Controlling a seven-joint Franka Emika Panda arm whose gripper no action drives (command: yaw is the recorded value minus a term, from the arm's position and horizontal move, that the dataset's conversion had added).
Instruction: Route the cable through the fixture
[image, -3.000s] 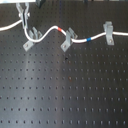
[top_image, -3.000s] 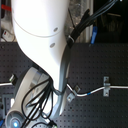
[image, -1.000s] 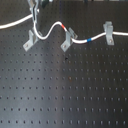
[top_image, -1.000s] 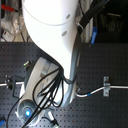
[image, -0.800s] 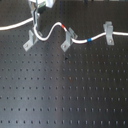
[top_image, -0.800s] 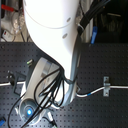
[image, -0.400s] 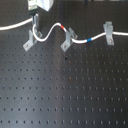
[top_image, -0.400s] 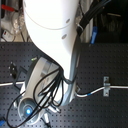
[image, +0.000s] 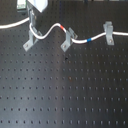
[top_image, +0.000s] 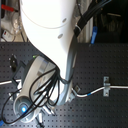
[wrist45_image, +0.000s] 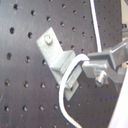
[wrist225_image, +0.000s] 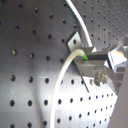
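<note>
The white cable (image: 50, 31) runs across the back of the black pegboard in the first exterior view, with its red band (image: 62, 27) and blue band (image: 87, 39). It passes the middle fixture (image: 67, 40) and the right fixture (image: 107, 31). My gripper (image: 34, 28) is shut on the cable right at the prongs of the left fixture (image: 31, 40). In both wrist views the cable (wrist45_image: 64, 107) (wrist225_image: 64, 75) bends across that grey bracket (wrist45_image: 57, 55) (wrist225_image: 75, 42) beside my fingers (wrist45_image: 107, 62). I cannot tell whether it sits fully in the slot.
The arm's white body (top_image: 55, 45) and its black hoses fill most of the second exterior view. To the second exterior view's right a bracket (top_image: 105, 85) holds the cable (top_image: 117, 88). The pegboard (image: 65, 95) stretches toward the front.
The gripper has moved to the right with the cable, bringing the raised left stretch of cable onto the left fixture's prongs. The other two fixtures and the blue band have stayed put.
</note>
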